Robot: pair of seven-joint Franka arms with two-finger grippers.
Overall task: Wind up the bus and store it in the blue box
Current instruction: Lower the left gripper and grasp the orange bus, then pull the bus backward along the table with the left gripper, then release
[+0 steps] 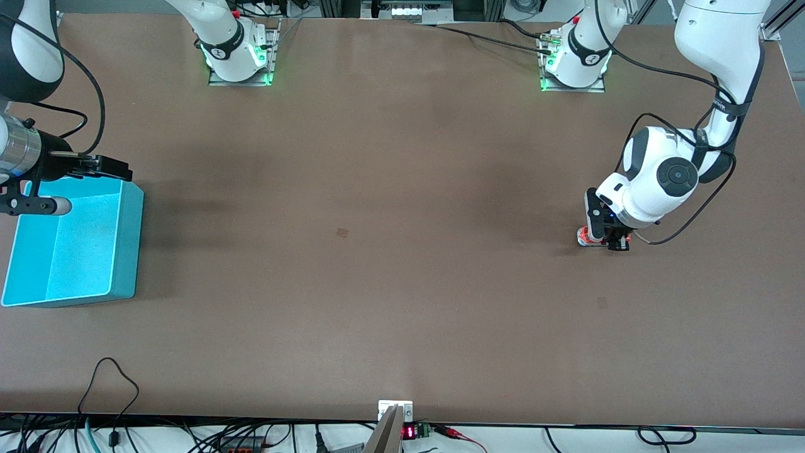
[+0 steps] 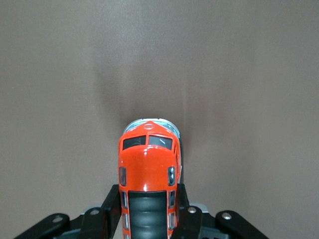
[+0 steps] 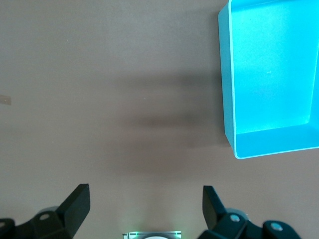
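On the brown table [image 1: 390, 264] the left gripper [image 1: 605, 242] clasps the bus [image 2: 148, 169]; right gripper [image 3: 144, 204] gapes.

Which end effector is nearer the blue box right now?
Right. The right end effector hangs open by the blue box at its rim, at the right arm's end of the table. The left end effector grips the bus at the left arm's end.

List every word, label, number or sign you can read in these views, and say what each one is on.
None can be read.
Red digits glow on a small display at the table edge nearest the front camera: too small to read.
The bus, held in the left gripper, shows no lettering.
The blue box is unmarked.
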